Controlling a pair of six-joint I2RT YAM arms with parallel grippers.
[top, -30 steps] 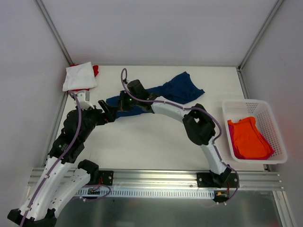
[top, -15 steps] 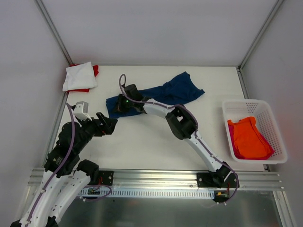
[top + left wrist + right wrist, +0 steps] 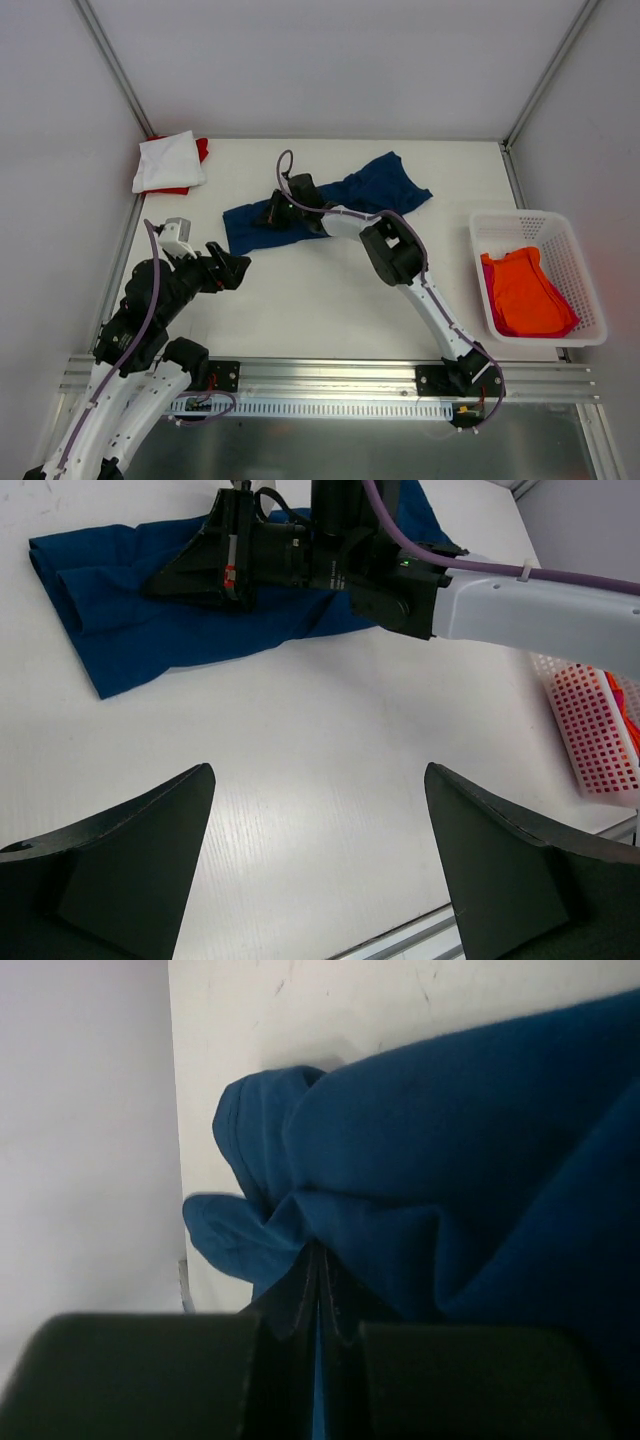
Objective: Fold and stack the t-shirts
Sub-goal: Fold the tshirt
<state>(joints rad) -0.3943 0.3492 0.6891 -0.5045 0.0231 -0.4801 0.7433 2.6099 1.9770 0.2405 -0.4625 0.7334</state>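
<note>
A navy t-shirt (image 3: 375, 190) lies crumpled and stretched across the back middle of the table. It also shows in the left wrist view (image 3: 130, 640) and the right wrist view (image 3: 450, 1150). My right gripper (image 3: 268, 212) is shut on a fold near the shirt's left end, low on the table; its closed tips (image 3: 320, 1280) pinch blue cloth. My left gripper (image 3: 237, 270) is open and empty over bare table in front of the shirt, its fingers (image 3: 130, 860) wide apart. A folded white t-shirt (image 3: 165, 162) lies on a red one (image 3: 202, 148) at the back left.
A white lattice basket (image 3: 580, 260) at the right holds an orange t-shirt (image 3: 520, 290) over a magenta one (image 3: 572, 322); it also shows in the left wrist view (image 3: 590, 730). Grey walls stand behind and beside the table. A metal rail (image 3: 330, 378) runs along the near edge.
My left gripper has drawn back from the navy shirt's left end toward the near side. My right gripper has come down at the shirt's left end.
</note>
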